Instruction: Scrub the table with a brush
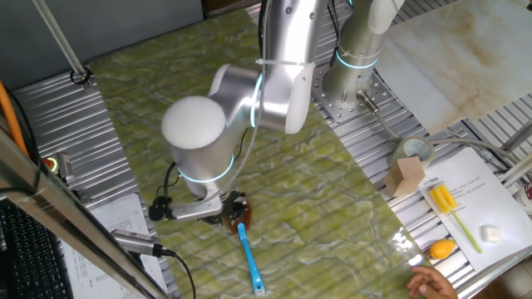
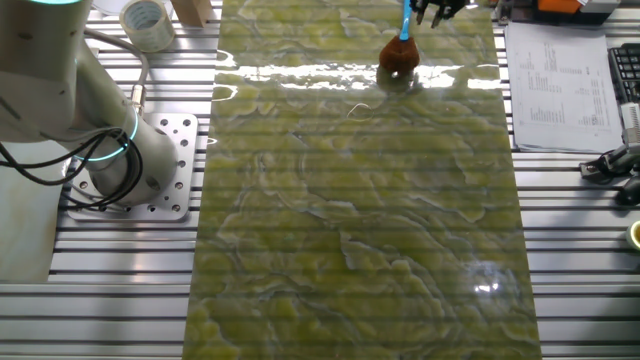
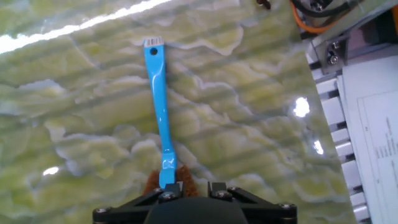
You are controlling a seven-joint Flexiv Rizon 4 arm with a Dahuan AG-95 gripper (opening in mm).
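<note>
The brush lies on the yellow-green marbled table (image 1: 332, 191), near its front edge. Its reddish-brown bristles (image 1: 237, 218) sit under my hand, and its light-blue handle (image 1: 250, 256) points away toward the table edge. My gripper (image 1: 224, 209) hovers right over the bristle end. In the hand view the handle (image 3: 158, 106) runs up the frame and the tuft (image 3: 152, 183) sits by the left finger. The gripper (image 3: 193, 186) has its fingers apart, with nothing between them. In the other fixed view the bristles (image 2: 398, 55) show at the far end, beside the gripper (image 2: 437, 8).
The arm's base (image 1: 349, 91) is bolted beside the table. A tape roll (image 1: 413, 149), a wooden block (image 1: 405, 176), a yellow long-handled tool (image 1: 449, 206) on paper and a person's hand (image 1: 428, 282) are at the right. Printed sheets (image 2: 560, 90) and a keyboard (image 1: 25, 249) lie on the other side.
</note>
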